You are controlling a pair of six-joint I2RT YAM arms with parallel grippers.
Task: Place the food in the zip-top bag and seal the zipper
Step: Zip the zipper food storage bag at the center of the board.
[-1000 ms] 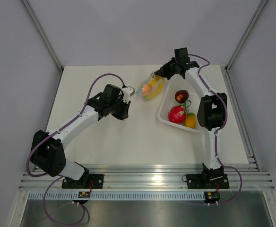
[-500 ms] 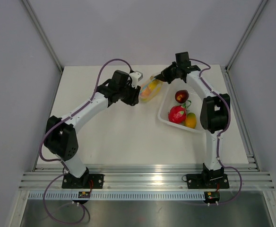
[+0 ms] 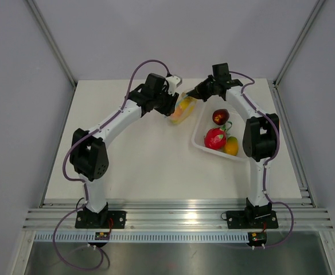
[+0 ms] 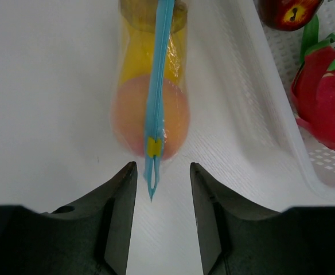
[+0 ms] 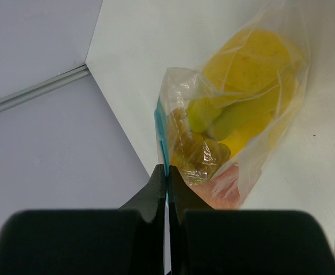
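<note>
The zip-top bag (image 3: 183, 109) is at the bench's (image 3: 127, 154) far middle, with one banana bunch (image 5: 236, 114) and one peach (image 4: 147, 117) inside. The right fingers (image 5: 154, 193) pinch the zipper (image 4: 158, 86) at its right end. The left fingers (image 4: 117, 206) stand spread either side of its left tip, not touching it. Bare bench lies to the left and near. One white tray (image 3: 201, 146) holding three fruits sits just to the right.

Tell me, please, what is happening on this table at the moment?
The zip-top bag holds a peach and a banana bunch, visible through the plastic. The right gripper is shut on one end of the blue zipper. The left gripper is open, its jaws either side of the zipper's other end without touching it. Whether the zipper is fully sealed cannot be told. Other toy fruits lie in the white tray beside the bag.
</note>
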